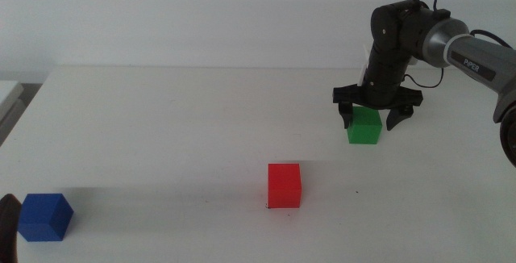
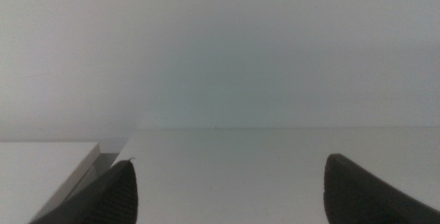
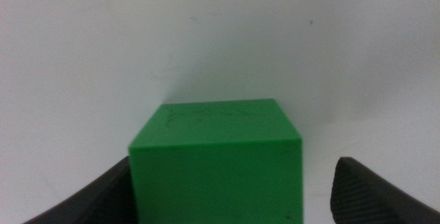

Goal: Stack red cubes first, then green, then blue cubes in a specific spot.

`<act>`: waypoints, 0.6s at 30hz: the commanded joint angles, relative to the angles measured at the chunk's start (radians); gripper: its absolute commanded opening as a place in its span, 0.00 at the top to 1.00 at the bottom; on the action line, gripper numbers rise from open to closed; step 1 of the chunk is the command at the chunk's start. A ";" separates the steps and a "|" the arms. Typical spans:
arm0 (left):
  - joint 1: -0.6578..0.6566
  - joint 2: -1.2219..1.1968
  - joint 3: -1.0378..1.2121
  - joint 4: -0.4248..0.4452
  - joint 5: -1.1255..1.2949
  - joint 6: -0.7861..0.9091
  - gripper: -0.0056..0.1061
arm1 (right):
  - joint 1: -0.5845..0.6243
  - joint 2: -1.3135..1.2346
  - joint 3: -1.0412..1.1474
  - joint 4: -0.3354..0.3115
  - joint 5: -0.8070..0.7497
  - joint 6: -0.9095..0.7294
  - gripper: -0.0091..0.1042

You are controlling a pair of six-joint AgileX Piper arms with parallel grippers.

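One green cube sits between the right pincer's spread jaws.

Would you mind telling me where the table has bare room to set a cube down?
Bare tabletop runs between the blue cube and the red cube, and across the far left half. It is crowded at right, where the open right gripper straddles the green cube. The left gripper waits open near the blue cube.
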 commanded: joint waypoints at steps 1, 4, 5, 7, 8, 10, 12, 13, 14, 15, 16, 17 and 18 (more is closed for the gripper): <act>0.004 -0.003 0.000 -0.002 -0.013 -0.004 0.14 | 0.003 -0.006 0.003 -0.004 -0.012 0.004 0.12; 0.004 -0.003 0.000 -0.002 -0.013 -0.004 0.14 | 0.003 -0.002 0.003 -0.003 -0.016 0.004 0.20; 0.004 -0.003 0.000 -0.002 -0.013 -0.004 0.14 | 0.003 -0.001 0.003 -0.003 -0.016 0.004 0.25; 0.004 -0.003 0.000 -0.002 -0.013 -0.004 0.14 | 0.004 -0.001 0.003 -0.003 -0.016 0.004 0.44; 0.004 -0.003 0.000 -0.002 -0.013 -0.004 0.14 | 0.004 -0.001 0.003 -0.003 -0.016 0.004 0.49; 0.004 -0.003 0.000 -0.002 -0.013 -0.004 0.14 | 0.005 -0.001 0.003 -0.002 -0.016 0.004 0.60; 0.004 -0.003 0.000 -0.002 -0.013 -0.004 0.14 | 0.005 -0.001 0.003 0.004 -0.014 0.004 0.71; 0.004 -0.003 0.000 -0.002 -0.013 -0.004 0.14 | 0.007 -0.011 0.001 0.007 0.011 0.006 0.73; 0.004 -0.003 0.000 -0.002 -0.013 -0.004 0.14 | 0.013 -0.025 0.001 0.000 0.022 0.006 0.73; 0.004 -0.003 0.000 -0.002 -0.013 -0.004 0.14 | 0.017 -0.035 0.001 0.000 0.022 0.006 0.73; 0.004 -0.003 0.000 -0.002 -0.013 -0.004 0.14 | 0.022 -0.053 0.001 -0.011 0.022 0.006 0.73; 0.004 -0.003 0.000 -0.002 -0.013 -0.004 0.14 | 0.030 -0.070 0.001 -0.016 0.022 0.006 0.73; 0.004 -0.003 0.000 -0.002 -0.013 -0.004 0.14 | 0.038 -0.084 0.001 -0.023 0.022 0.008 0.73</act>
